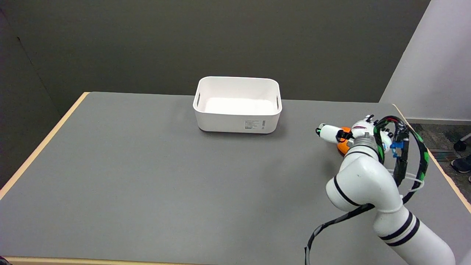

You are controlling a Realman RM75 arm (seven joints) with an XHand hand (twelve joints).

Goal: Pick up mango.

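Note:
The mango (343, 147) shows only as a small orange patch on the grey table (147, 176) near the right edge. Most of it is hidden under my right hand (353, 134) and wrist. The hand sits directly over the mango, low above the table. One white finger (327, 133) with a green tip sticks out to the left, past the mango and clear of it. The other fingers are partly hidden behind the wrist and the cable loop. The mango looks to be resting on the table.
A white bin (237, 125) with an empty inside stands at the back middle of the table, left of the hand. The table's right edge (447, 176) runs close beside the arm. Black and green cables (412, 154) loop around the wrist.

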